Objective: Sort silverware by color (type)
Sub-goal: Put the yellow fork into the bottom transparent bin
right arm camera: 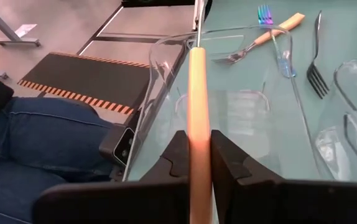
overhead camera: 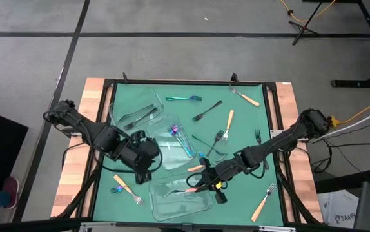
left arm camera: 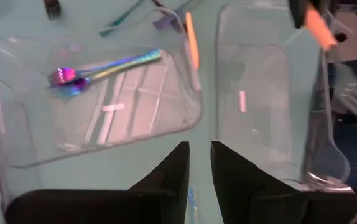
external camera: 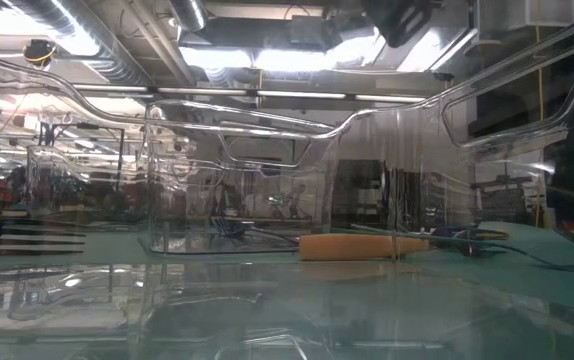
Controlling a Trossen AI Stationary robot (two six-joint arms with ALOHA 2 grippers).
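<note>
Here, seen from overhead, two dark robot arms work over a green table scattered with forks and clear plastic containers. The right gripper, low and centre in the overhead frame, has its fingers pressed against an orange-handled utensil, pinching the handle, which points out over the rim of the nearest clear container at the bottom centre. The left gripper, at centre left overhead, hovers just beside that container with its fingers close together and nothing between them; its wrist camera looks down on a middle container holding iridescent utensils. Elsewhere, an orange-handled fork lies at lower right, another orange-handled piece at lower left, a black fork at upper centre, and a teal utensil near the top. A person's denim-clad leg shows beyond the table edge. The likely risk: the slim handle is held by a narrow pinch, so it could pivot or slip, landing on the rim or outside the container; the two arms are also near enough to brush.
</note>
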